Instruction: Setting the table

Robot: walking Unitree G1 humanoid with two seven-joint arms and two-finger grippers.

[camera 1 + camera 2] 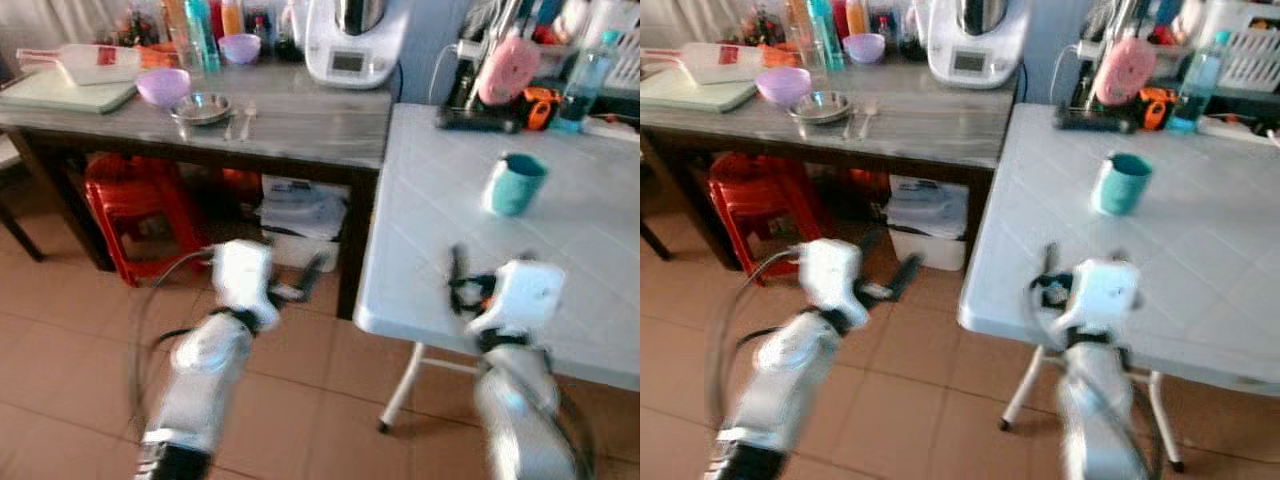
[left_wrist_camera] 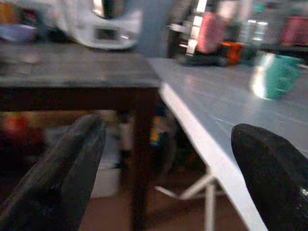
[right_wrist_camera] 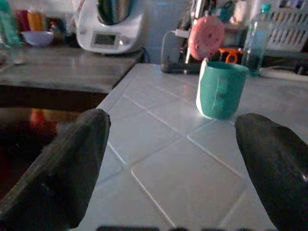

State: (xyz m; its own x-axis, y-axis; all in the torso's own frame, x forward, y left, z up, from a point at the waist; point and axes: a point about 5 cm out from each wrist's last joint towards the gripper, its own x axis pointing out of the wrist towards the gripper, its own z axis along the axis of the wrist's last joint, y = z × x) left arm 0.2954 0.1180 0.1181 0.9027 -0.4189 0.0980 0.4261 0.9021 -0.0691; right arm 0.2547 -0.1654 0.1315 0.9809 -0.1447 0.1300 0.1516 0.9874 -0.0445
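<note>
Teal: that's the cup [image 1: 515,183], standing upright on my white tiled desk [image 1: 590,250], out in the open part of the top, well ahead of my right pincer.
White desk: folding legs, butted up against the grey wood-grain desk [image 1: 300,125] on my left side.
Right pincer [image 1: 458,283]: hovering over the near edge of the white desk, fingers [image 3: 72,163] spread wide apart, nothing between them. In the wrist view the cup [image 3: 220,89] sits well right of centre between the two fingers, but apart from them.
Left pincer [image 1: 300,285]: in front of the grey desk's dark leg and a bit above tabletop height, over the brown tile floor [image 1: 60,360]. Fingers [image 2: 62,168] apart too, holding nothing.
Grey desk stuff: a lilac bowl [image 1: 163,86], a small steel bowl [image 1: 202,107] right beside it, a spoon and fork [image 1: 240,122] next to that, another purple bowl [image 1: 240,47] further back, a cutting board [image 1: 70,92] at the far left, and a white kitchen machine [image 1: 355,40] with a little display.
Back of white desk: a pink round thing [image 1: 508,68], something orange [image 1: 541,105], a clear water bottle [image 1: 585,80]. Blurry, can't say more.
Under the grey desk: red plastic stool [image 1: 135,205], a white lidded bin [image 1: 300,220].
</note>
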